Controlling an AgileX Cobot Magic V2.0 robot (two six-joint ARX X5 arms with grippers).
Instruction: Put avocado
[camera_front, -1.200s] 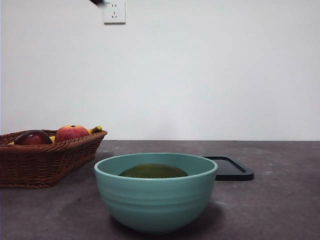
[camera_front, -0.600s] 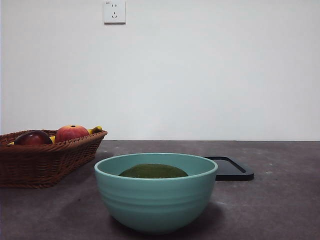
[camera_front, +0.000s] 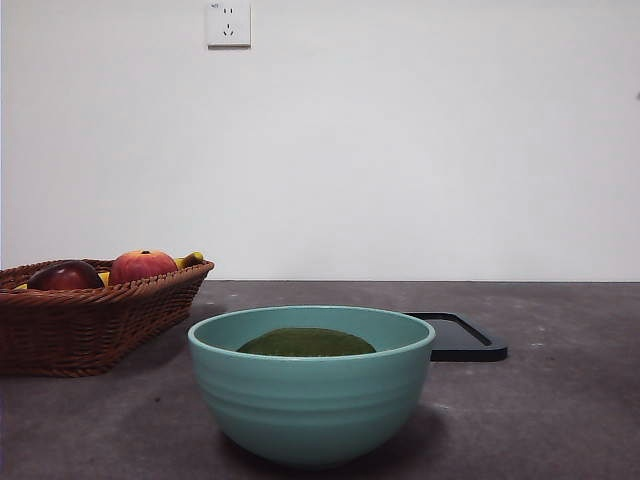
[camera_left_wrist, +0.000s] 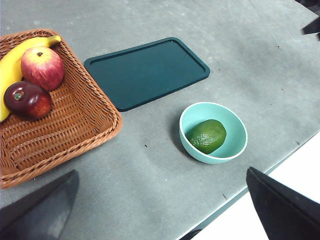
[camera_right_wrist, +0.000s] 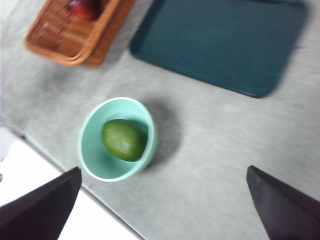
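The avocado is lying in the teal bowl, lower centre; the dark arm tip has gone from the upper left. Both pincers are hanging released, high above the desk; placement is still to come.

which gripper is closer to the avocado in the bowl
Right, probably, though only slightly. The right gripper hangs high above the avocado, which looks larger in its view; the left gripper hangs farther up and sees it smaller.

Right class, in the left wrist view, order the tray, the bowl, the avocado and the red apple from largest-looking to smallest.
1. Tray
2. Bowl
3. Red apple
4. Avocado
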